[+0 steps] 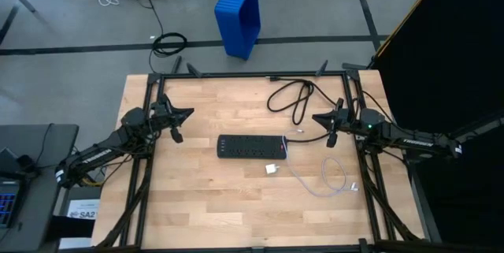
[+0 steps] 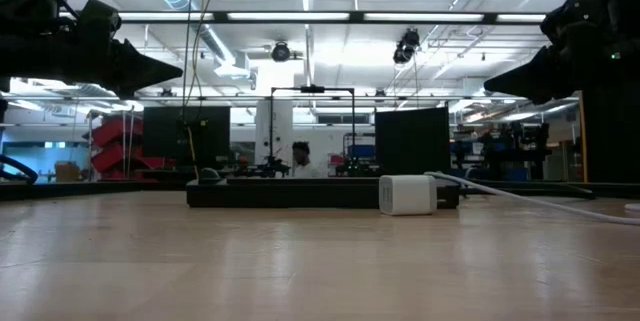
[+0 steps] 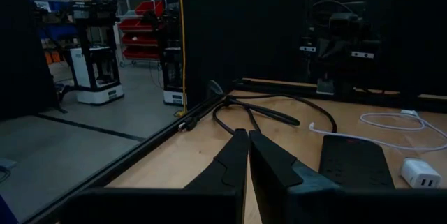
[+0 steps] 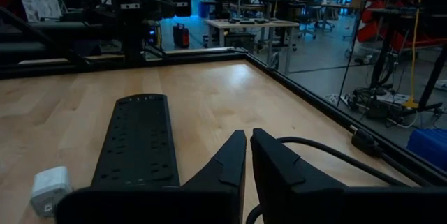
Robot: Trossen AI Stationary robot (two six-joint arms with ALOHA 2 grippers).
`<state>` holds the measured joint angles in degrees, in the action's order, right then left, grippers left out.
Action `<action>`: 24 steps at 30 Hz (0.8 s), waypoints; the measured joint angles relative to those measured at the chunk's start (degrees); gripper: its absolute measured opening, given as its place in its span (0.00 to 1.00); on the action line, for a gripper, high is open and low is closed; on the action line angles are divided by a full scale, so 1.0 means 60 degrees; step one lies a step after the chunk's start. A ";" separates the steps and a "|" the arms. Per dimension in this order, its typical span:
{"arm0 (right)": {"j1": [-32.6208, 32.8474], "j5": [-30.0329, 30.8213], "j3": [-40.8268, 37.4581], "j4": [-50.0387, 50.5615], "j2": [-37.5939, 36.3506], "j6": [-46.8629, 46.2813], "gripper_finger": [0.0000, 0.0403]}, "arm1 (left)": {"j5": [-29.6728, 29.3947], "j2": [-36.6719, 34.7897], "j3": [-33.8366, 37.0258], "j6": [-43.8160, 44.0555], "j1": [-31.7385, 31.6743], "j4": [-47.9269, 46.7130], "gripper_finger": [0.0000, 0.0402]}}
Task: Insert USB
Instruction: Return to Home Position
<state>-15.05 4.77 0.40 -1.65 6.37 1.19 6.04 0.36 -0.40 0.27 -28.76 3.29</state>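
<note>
The USB cable [image 1: 331, 180] is a thin white cable lying in a loose loop on the wooden table, right of a small white charger block [image 1: 272, 170]; it also shows in the left wrist view [image 3: 391, 121]. A long black power strip [image 1: 252, 146] lies flat at the table's middle. My left gripper [image 1: 190, 113] hovers shut above the table's left part, pointing level toward the strip. My right gripper [image 1: 315, 117] hovers shut at the right, pointing level toward it. In both wrist views, left [image 3: 246, 135] and right [image 4: 248, 135], the fingertips meet with nothing between them.
A thick black cord [image 1: 291, 99] curls on the table's far part, between the strip and the far frame rail. Black frame rails [image 1: 252, 74] edge the table. A blue crate [image 1: 239, 16] stands on the floor beyond. The nearest part of the table is bare wood.
</note>
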 joint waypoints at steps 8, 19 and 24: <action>0.0002 0.0001 0.0000 0.0000 0.0000 0.0000 0.02 | 0.0000 0.0000 0.0000 0.0000 -0.0003 0.0000 0.00; 0.0000 0.0001 0.0000 0.0000 0.0000 0.0000 0.00 | -0.0002 0.0000 0.0000 0.0000 -0.0003 -0.0001 0.00; 0.0000 0.0001 -0.0001 0.0000 0.0000 0.0000 0.01 | 0.0001 0.0000 0.0000 0.0000 0.0001 -0.0003 0.00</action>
<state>-15.05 4.78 0.40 -1.65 6.37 1.19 6.04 0.36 -0.40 0.27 -28.76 3.27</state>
